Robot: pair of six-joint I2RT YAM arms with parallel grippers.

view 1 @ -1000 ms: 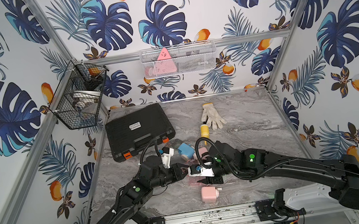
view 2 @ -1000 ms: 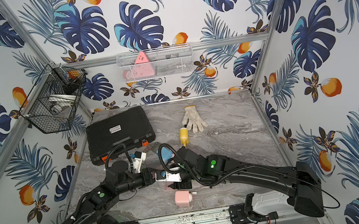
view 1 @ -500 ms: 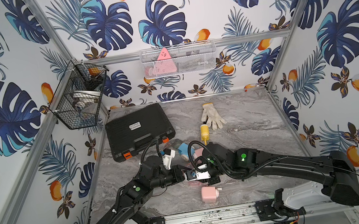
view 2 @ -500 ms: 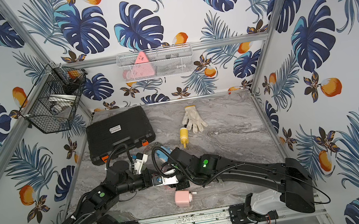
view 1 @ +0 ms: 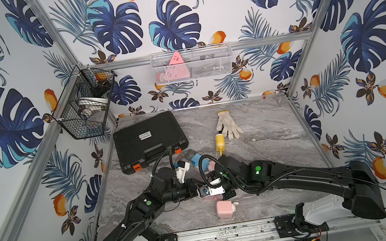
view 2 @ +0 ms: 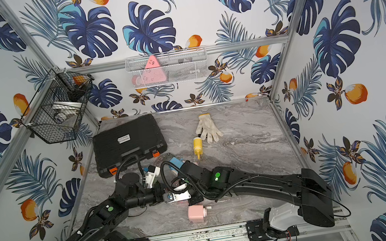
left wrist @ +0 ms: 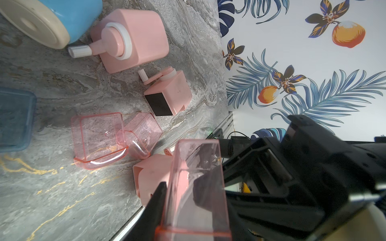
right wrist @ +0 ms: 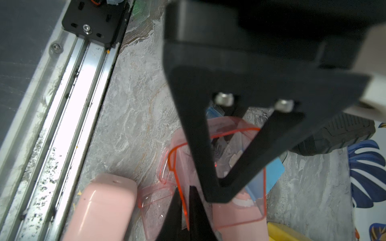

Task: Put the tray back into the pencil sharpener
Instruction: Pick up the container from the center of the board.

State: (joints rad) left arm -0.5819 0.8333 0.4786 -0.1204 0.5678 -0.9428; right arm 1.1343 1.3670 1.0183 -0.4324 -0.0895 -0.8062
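Note:
The tray (left wrist: pixel 196 183) is a clear pink plastic box held well above the table at the front middle. My left gripper (left wrist: pixel 181 184) is shut on it, one finger on each outer side. My right gripper (right wrist: pixel 185 189) is shut on the tray's (right wrist: pixel 240 204) thin red-edged wall from the opposite side. The two grippers meet in both top views, left gripper (view 1: pixel 201 190) and right gripper (view 1: pixel 220 190), and hide most of the tray there. A pink pencil sharpener (left wrist: pixel 150 177) lies under the tray. Another pencil sharpener (left wrist: pixel 169 94) with a dark opening lies nearby.
Two more clear pink trays (left wrist: pixel 98 139) (left wrist: pixel 142 133) lie on the marble. Another pink pencil sharpener (left wrist: pixel 129 39) and a blue tub (left wrist: pixel 41 20) sit behind. A black case (view 1: pixel 149 140), glove (view 1: pixel 228 124), yellow bottle (view 1: pixel 219 143) and front rail (view 1: pixel 230 233) are around.
My right arm has reached left to the tray in the left gripper, and its jaws have closed on the tray's wall. The left gripper has kept its hold.

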